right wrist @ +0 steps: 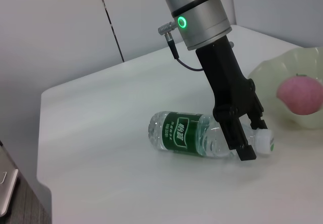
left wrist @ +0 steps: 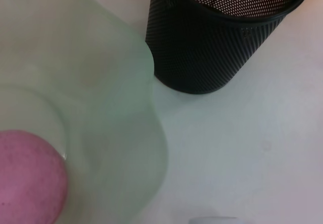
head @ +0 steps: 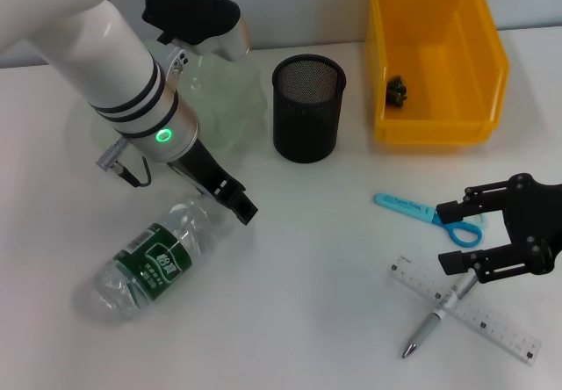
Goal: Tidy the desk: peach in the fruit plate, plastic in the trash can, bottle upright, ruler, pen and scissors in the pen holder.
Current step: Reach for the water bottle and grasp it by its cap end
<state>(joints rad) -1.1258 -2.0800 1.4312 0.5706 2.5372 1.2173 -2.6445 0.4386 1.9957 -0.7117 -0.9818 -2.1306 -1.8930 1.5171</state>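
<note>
**Desk tidy partly done: peach and plastic placed, bottle and stationery still out**

On the left of the white counter [head: 290, 320], a clear water bottle [head: 156, 263] with a green label lies on its side, cap end pointing toward the back. The left pincer [head: 241, 207] is low at the bottle's neck. In the right wrist view its dark fingers [right wrist: 241, 142] sit on either side of the neck just behind the white cap [right wrist: 263, 142]. Whether they are actually squeezing the neck cannot be told. The bottle is not yet upright, so that step looks to be the one in hand.

Behind the left arm is a pale green wavy fruit plate [head: 237, 109]. A pink peach [right wrist: 300, 95] rests inside it, so that part appears finished.

Toward the middle, at the back, stands a black mesh pen holder [head: 307, 109]. Nothing can be seen sticking out of it.

To its right is a yellow trash can [head: 435, 131], an open bin, holding a small dark crumpled piece of plastic [head: 397, 91]. That part also seems done.

On the right, nearer the front, blue-handled scissors [head: 426, 213], a clear ruler [head: 492, 324] and a silver pen [head: 435, 320] lie on the counter, the pen crossing the ruler. The right pincer [head: 457, 232], fingers spread and gripping nothing, hovers just above them. All three remain to be placed in the holder.
</note>
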